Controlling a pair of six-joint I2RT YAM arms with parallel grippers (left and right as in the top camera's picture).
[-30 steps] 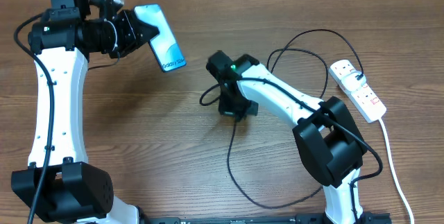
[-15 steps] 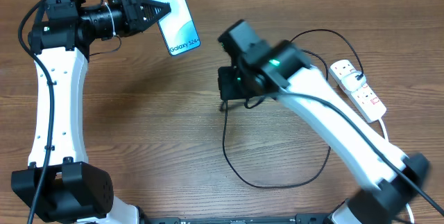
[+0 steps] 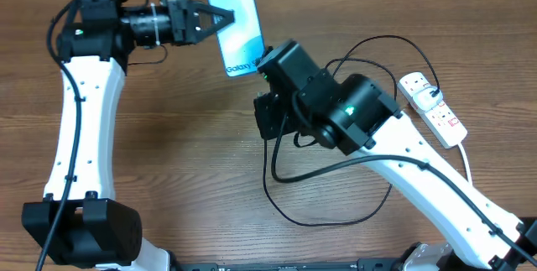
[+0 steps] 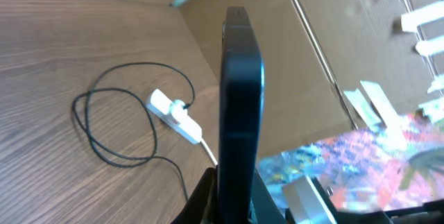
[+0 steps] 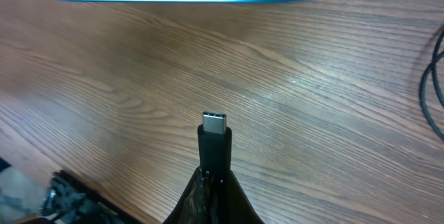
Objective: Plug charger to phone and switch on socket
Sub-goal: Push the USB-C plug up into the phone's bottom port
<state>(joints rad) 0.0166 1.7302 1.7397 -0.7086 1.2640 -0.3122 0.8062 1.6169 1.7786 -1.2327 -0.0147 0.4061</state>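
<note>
The left gripper [image 3: 201,22] is clamping the small rectangular smartphone with a bright blue-cyan screen [image 3: 237,19] and holding it lifted off the brown wooden tabletop [image 3: 168,170]. The screen is facing the overhead camera, and the lettered short edge is pointing toward the right arm. The right gripper [image 5: 211,186] is pinching, fingers closed tight, the small metal plug tip [image 5: 214,125] of the long thin black cable [image 3: 327,214]. The tip is aiming at the smartphone's edge, near it but apart. The cable is looping over the tabletop toward the white elongated power strip [image 3: 432,107] lying at the right, where a white plug [image 3: 433,95] is sitting in the strip near its far end.
</note>
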